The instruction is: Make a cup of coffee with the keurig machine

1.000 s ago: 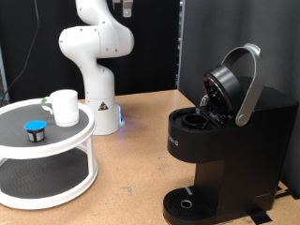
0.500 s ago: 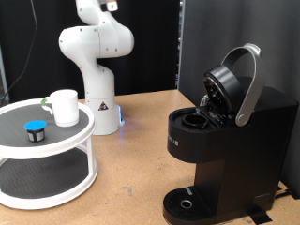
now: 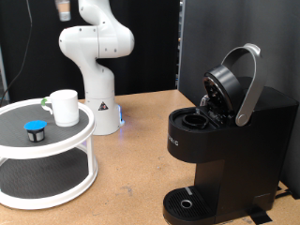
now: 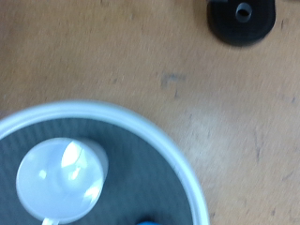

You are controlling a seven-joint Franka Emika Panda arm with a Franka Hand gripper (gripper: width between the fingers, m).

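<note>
The gripper [image 3: 63, 9] is cut off at the exterior view's top edge. In the blurred wrist view, the cup [image 4: 62, 180] and the keurig machine's drip tray [image 4: 241, 20] run past the frame edges.

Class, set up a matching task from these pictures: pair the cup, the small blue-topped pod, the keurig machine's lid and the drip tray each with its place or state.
Things:
1. cup
2. blue-topped pod
3. keurig machine lid
4. drip tray

Places or states:
A. raised open
B. at the machine's base, nothing on it
C. top shelf of the white stand, near its back
D. top shelf, nearer the front edge

Pairs: 1-C, 2-D, 3-A, 4-B
</note>
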